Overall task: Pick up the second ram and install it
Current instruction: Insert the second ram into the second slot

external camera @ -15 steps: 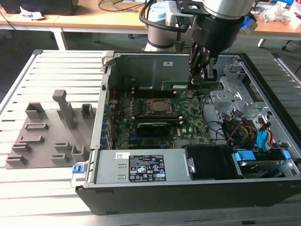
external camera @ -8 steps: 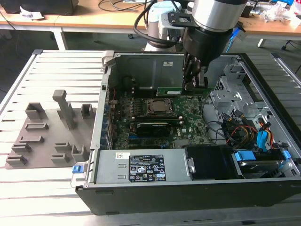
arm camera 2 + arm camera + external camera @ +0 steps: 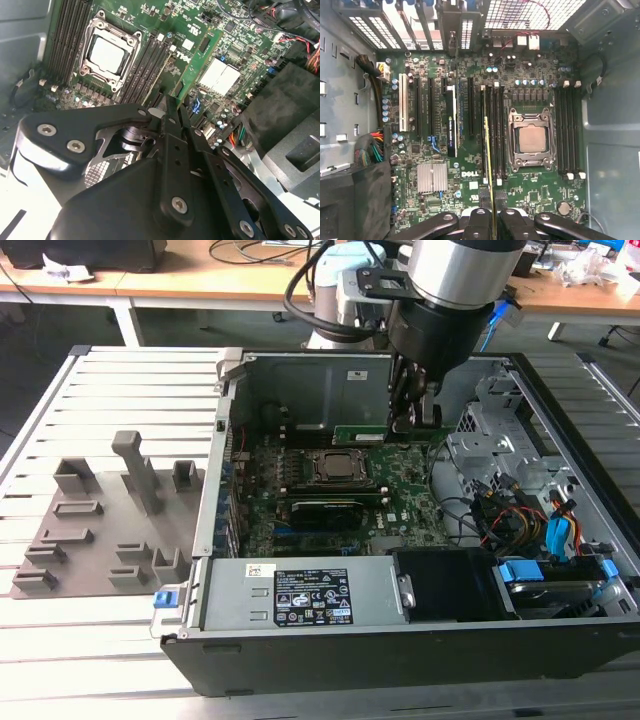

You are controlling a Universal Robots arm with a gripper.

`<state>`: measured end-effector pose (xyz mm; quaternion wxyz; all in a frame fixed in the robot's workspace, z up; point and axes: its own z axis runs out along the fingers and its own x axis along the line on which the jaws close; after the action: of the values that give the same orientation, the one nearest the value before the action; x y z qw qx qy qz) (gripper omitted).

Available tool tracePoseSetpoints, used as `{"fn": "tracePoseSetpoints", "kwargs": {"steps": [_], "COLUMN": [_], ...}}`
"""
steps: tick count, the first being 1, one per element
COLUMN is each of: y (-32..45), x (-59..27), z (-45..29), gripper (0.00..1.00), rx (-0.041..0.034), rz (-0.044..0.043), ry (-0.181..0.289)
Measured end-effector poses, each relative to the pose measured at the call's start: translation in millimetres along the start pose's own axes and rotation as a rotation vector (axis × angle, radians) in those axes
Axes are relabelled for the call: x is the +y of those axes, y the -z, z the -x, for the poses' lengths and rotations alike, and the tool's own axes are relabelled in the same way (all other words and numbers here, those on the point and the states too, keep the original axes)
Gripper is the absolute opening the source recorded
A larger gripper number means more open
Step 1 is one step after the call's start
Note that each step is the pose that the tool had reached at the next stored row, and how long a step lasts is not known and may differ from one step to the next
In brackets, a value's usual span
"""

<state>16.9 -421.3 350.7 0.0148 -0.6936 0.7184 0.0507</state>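
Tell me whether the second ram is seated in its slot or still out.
Out: the second ram is clamped edge-on in the gripper, held above the motherboard's slots.

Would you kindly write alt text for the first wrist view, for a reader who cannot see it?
The gripper holds the second ram edge-on above the memory slots beside the CPU socket on the green motherboard. Black expansion slots and a finned silver heatsink lie on the ram's other side.

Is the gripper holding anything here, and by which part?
Yes. The gripper is shut on the second ram, jaws pinching the stick near its middle, its length reaching out over the motherboard.
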Motion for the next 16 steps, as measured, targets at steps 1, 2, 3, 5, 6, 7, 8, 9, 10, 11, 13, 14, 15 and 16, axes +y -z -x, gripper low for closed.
{"fn": "tracePoseSetpoints", "kwargs": {"steps": [1, 2, 3, 5, 6, 7, 8, 9, 10, 11, 13, 14, 15, 16], "y": [-0.1, -0.4, -0.8, -1.5, -2.2, -3.1, -4.4, -6.5, -8.7, -9.7, -12.4, -13.6, -15.1, -15.9], "x": [0.0, 0.1, 0.4, 0.6, 1.0, 1.3, 1.2, 1.2, 1.0, 1.0, 0.9, 0.8, 0.7, 0.7], "z": [0.0, 0.0, 0.0, -0.1, -0.2, -0.3, -0.3, -0.5, -0.7, -0.8, -1.1, -1.2, -1.3, -1.4], "gripper": [0.14, 0.14, 0.14, 0.14, 0.14, 0.14, 0.14, 0.14, 0.14, 0.14, 0.14, 0.14, 0.14, 0.14], "rx": [-0.0001, -0.0001, -0.0003, -0.0001, 0.0, -0.0001, -0.0002, -0.0001, -0.0001, -0.0001, -0.0001, -0.0001, 0.0, 0.0], "rz": [0.0, -0.0001, 0.0, 0.0, 0.0, 0.0, 0.0, 0.0, 0.0, 0.0, 0.0, 0.0, 0.0, 0.0], "ry": [0.0, 0.0, 0.0, 0.0, 0.0, 0.0, 0.0, 0.0, 0.0, 0.0, 0.0, 0.0, 0.0, 0.0]}}
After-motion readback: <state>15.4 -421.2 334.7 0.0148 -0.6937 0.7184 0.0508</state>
